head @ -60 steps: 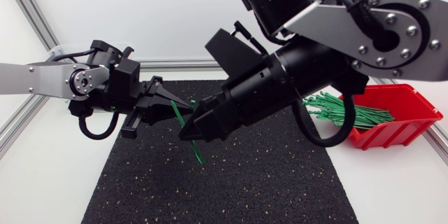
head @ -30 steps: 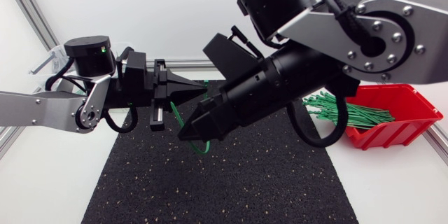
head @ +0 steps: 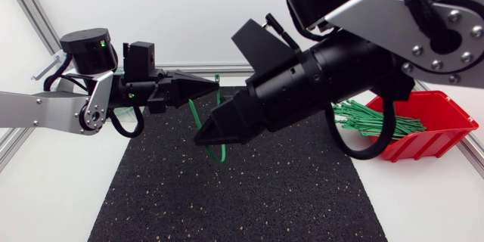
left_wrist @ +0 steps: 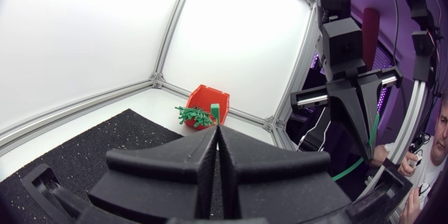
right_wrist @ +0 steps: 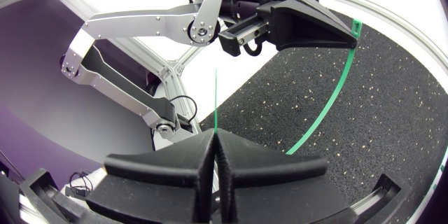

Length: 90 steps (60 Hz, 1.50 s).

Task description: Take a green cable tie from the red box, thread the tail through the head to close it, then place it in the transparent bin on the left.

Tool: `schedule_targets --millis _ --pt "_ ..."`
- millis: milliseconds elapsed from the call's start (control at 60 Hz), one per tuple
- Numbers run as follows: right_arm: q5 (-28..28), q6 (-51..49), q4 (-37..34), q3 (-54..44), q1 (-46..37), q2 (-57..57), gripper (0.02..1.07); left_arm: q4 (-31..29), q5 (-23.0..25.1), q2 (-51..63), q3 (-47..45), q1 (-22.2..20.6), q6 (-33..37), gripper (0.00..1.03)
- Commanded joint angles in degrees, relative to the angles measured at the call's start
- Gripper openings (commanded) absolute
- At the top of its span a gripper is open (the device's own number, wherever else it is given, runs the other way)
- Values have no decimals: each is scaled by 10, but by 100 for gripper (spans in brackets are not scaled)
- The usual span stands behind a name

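the head view gave me both arms at once. the left arm came in level from the left, with its left claw [head: 209, 85] pointing toward the middle over the far part of the black mat [head: 249, 197]. the right arm slanted down from the far right, and its right claw [head: 203, 138] was aimed at the mat, its tip just below and near the left one.

between the 2 tips i saw only short pieces of the green cable tie [head: 194, 113], held above the mat, with a small curve of it hanging under the right tip.

the right wrist view showed the tie far better. 1 end sat at the tips of the left claw, and from there the strap bowed in a long arc down toward my right claw. a thin green tail stood straight up from between the right fingers. those fingers were pressed together on it.

the left wrist view showed the left fingers also closed, with a green stub poking out at their tips, so both claws were clamped on the same tie.

the red box [head: 442, 117] sat on the white counter [head: 423, 204] to the right of the mat, with the spare ties [head: 374, 117] fanning out of it toward the mat.
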Motion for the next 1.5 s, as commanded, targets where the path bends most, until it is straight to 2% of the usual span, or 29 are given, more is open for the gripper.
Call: schedule_targets --millis 0,350,700,1017,1250,1483 --pt "-1 44 2 -13 -9 -13 7 10 9 -18 -3 2 -34 3" --pt "-1 210 39 -27 -37 -51 7 13 30 -53 -10 -24 -100 3" --pt "-36 302 26 0 -40 -37 7 13 58 -72 -3 -31 -152 3" --pt "-49 398 24 20 -46 -44 7 14 60 -71 -6 -39 -156 3" --pt "-103 492 33 34 -47 -45 7 15 59 -76 -10 -38 -162 3" --pt "-134 538 23 45 -48 -53 7 17 55 -90 -12 -44 -164 3"
